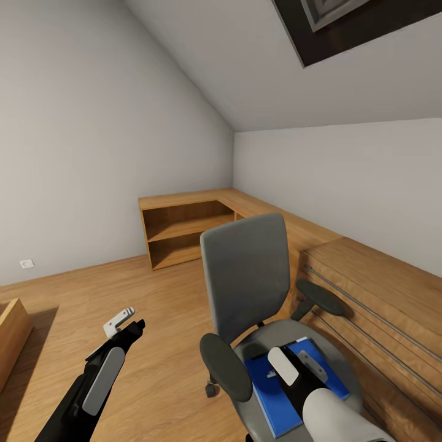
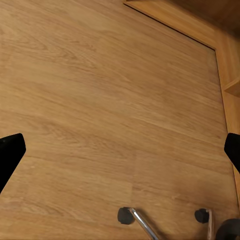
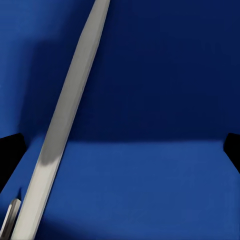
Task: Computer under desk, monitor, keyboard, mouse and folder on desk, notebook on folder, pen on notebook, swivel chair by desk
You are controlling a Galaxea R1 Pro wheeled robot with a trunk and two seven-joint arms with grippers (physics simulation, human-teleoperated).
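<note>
Step in hand, by my read: fetching the folder [image 1: 276, 393] off the swivel chair [image 1: 245, 282]. The folder is lying flat on the grey seat, lower centre-right of the head view, w/ the right arm reaching down over it.

Right hand [image 3: 120, 145]: in the right wrist view its two dark fingertips are showing at the far left and far right edges, well apart, so it is standing open w/ nothing between but blue folder surface close below. A pale grey strip [image 3: 65, 115] is running diagonally across the blue; can't tell what it is, maybe the folder's spine or edge.

Left hand [image 2: 120, 145]: also spread wide, fingertips at both frame edges, hovering over bare wood floor [image 2: 100, 75], holding nothing. Chrome chair legs and casters are showing at the bottom of that view.

Next move, as a judgement: the folder is thin and flat, so the right hand probably needs to get at an edge rather than press down on the face.

Count: 1 folder, 1 swivel chair, 2 armrests, 1 low wood shelf unit [image 1: 184, 230] at centre frame along the walls. The table isn't identifiable from here.
</note>
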